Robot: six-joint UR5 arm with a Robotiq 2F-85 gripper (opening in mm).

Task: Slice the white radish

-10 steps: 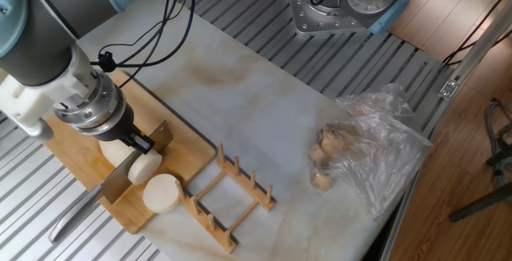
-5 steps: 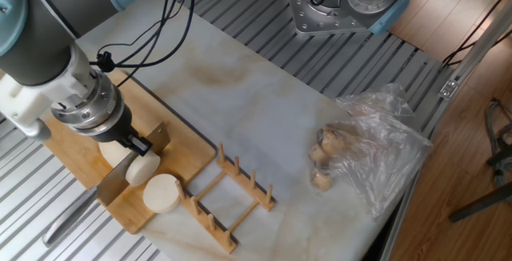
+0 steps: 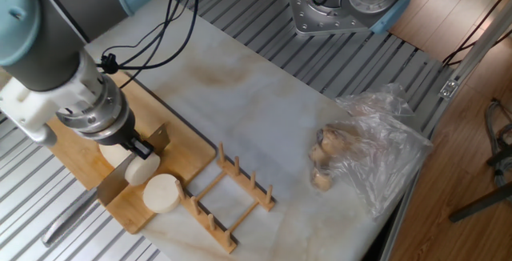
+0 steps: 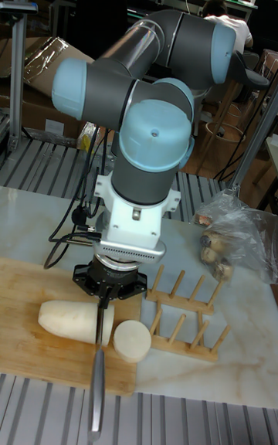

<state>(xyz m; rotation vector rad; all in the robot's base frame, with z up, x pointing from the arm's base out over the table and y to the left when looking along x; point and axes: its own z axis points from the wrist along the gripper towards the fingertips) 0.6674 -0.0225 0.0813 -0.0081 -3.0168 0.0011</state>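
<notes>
Marble-look table top sits on a ribbed metal bench, wood floor off to one side in the fixed view; tall fixed view has cardboard boxes, a green panel and a seated person in the bkgd.

Wooden cutting board lies at the table's near-left edge. White radish lies flat on the board, long axis across it in the tall view. One thick cut piece rests on the board, just beside the main body, round face up, at the board edge next to the wooden rack. A second cut section is touching the blade in the fixed view.

Gripper points straight down over the radish, and the knife hangs vertical under it: blade edge down into the radish at the cut end, handle running out over the board's near edge toward the bench. Jaws look closed on the knife's back, but the fingers are mostly hidden by the wrist flange, so contact isn't clear in detail. Black cables loop from the wrist across the table.

Rack stands right of the board, pegs up, touching the board corner. Well apart on the far right, a crumpled clear plastic bag w/ brownish lumps in it.
</notes>
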